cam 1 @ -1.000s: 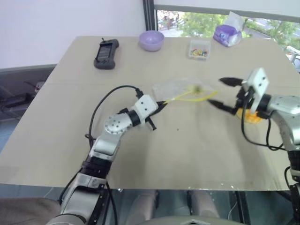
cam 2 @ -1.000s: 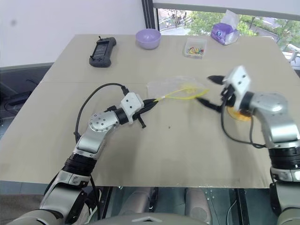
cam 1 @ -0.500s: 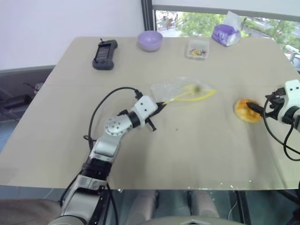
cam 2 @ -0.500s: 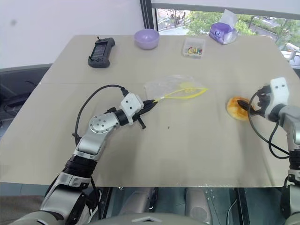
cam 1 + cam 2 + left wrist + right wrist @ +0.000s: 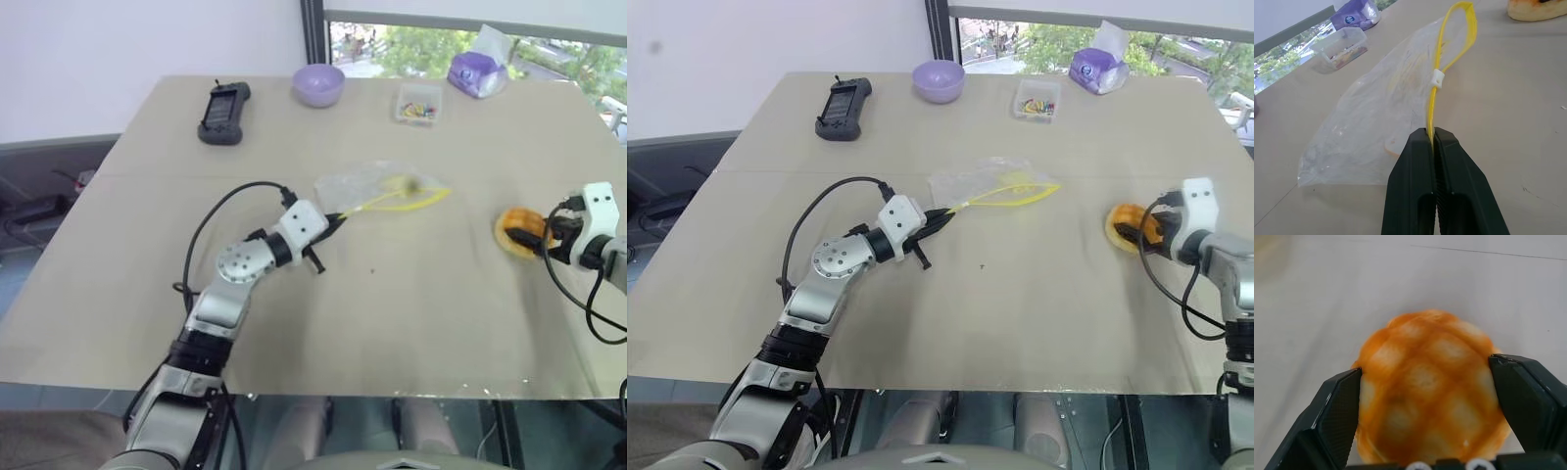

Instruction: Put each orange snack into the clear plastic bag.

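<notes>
Right wrist view: right claw straddling the orange snack on the desk, fingers spread wide, not yet squeezing. Left claw pinching the clear plastic bag by its yellow strip, keeping the mouth reachable at centre.

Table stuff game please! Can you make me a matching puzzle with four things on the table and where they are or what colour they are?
Things:
1. orange snack
2. clear plastic bag
3. bowl
4. small clear box

Descriptions:
A. lilac, at the far edge of the table
B. holds colourful bits
C. between the open fingers of the right gripper
D. its yellow strip is pinched by the left gripper

Pairs: 1-C, 2-D, 3-A, 4-B
</notes>
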